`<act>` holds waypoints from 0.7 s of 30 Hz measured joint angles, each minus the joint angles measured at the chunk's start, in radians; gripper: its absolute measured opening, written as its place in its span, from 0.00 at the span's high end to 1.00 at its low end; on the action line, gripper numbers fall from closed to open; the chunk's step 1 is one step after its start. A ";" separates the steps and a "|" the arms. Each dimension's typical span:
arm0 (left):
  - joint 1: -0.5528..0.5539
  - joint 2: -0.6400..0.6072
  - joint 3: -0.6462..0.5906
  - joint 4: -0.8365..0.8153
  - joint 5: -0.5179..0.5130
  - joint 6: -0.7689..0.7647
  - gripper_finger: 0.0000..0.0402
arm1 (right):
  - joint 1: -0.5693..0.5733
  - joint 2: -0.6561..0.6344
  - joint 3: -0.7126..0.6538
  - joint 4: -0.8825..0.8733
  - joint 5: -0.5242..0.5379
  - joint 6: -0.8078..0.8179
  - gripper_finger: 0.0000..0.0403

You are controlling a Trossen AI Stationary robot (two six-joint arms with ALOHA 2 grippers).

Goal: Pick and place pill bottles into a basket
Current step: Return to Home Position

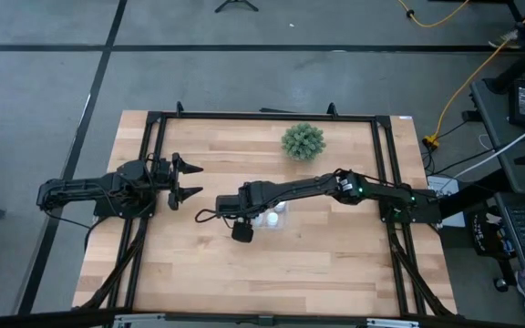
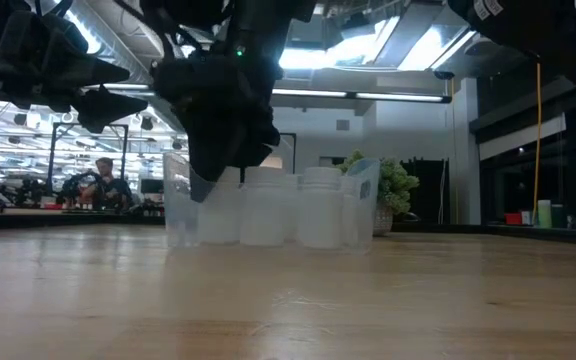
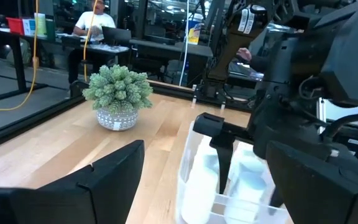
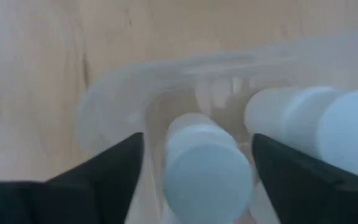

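The clear basket (image 1: 279, 219) stands at the table's middle, and several white pill bottles (image 2: 268, 207) stand upright in it. My right gripper (image 4: 197, 140) points down into one end of the basket, by a rounded corner (image 4: 114, 93). It is open, with one finger on each side of a bottle's white cap (image 4: 207, 168). In the low view it (image 2: 223, 140) dips into the basket's left end. My left gripper (image 1: 192, 179) is open and empty, level above the table's left part, to the left of the basket. My right gripper comes from above with its fingers astride the upright bottle (image 4: 207, 168), which stands in the basket. A gap shows beside one finger (image 4: 123, 162). The other finger (image 4: 278, 162) is close against the cap, and I cannot tell whether it touches.
A green spiky plant in a small pot (image 1: 303, 141) stands at the table's far side, behind the basket; it also shows in the left wrist view (image 3: 118, 93). A dark frame (image 1: 262, 116) runs round the table. Bare wood lies toward the near edge. People sit in the room beyond.
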 joint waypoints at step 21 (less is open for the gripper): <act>0.000 0.000 0.000 -0.001 0.000 0.000 0.18 | 0.001 -0.149 0.008 -0.010 0.038 0.098 0.12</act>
